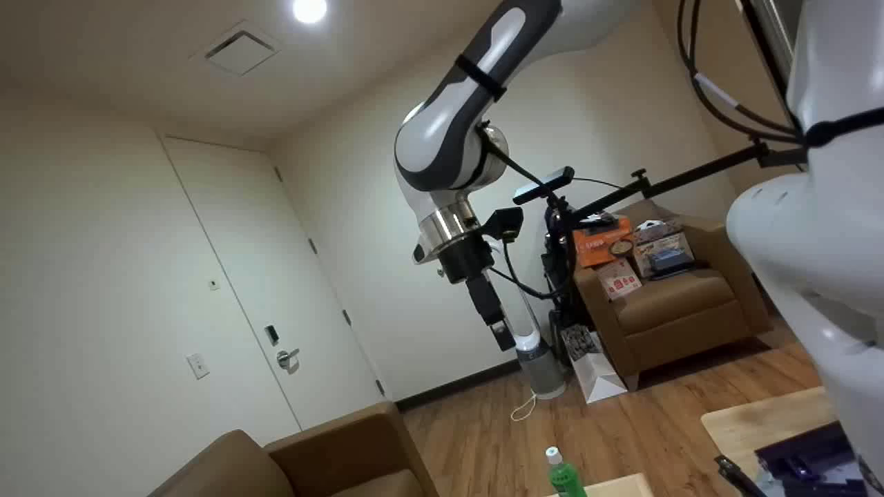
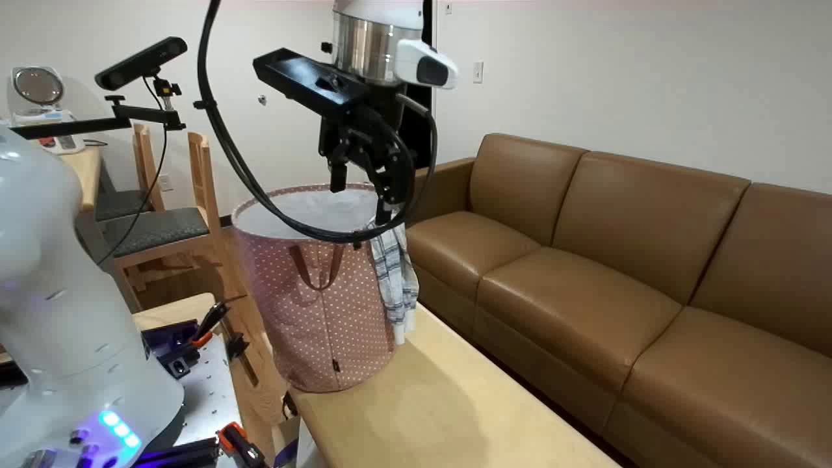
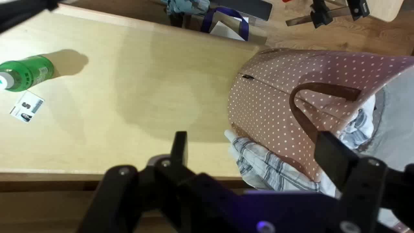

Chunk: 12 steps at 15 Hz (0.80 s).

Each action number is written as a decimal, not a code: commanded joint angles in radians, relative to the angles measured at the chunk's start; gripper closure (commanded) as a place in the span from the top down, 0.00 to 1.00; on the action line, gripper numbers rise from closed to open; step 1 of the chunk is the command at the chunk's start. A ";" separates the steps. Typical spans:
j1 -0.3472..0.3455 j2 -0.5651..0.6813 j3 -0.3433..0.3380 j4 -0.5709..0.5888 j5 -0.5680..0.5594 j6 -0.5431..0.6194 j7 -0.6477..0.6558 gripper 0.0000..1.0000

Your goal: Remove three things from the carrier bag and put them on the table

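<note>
The carrier bag (image 2: 325, 318), pink and dotted, stood on the table (image 2: 442, 416), a plaid cloth (image 2: 393, 279) draped down its outer side and more pale cloth (image 3: 359, 126) inside it. Near the bag's rim hung the gripper (image 2: 359, 200), its jaws wide apart; whether it touched the plaid cloth I could not tell. Well apart from the bag were a green bottle (image 3: 27, 72) and a card (image 3: 27, 106), and a brown sofa (image 2: 572, 279) stood near the bag

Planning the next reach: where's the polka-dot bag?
In an exterior view, the polka-dot bag stands left of centre on the table, with the brown sofa to its right; plaid cloth hangs along its sofa-facing side.
</note>
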 commanded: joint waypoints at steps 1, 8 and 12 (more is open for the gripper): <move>-0.040 0.008 0.035 0.001 0.017 -0.001 -0.016 1.00; -0.020 0.010 0.100 0.048 -0.016 0.002 0.000 1.00; 0.027 0.029 0.215 0.102 -0.044 0.026 0.008 1.00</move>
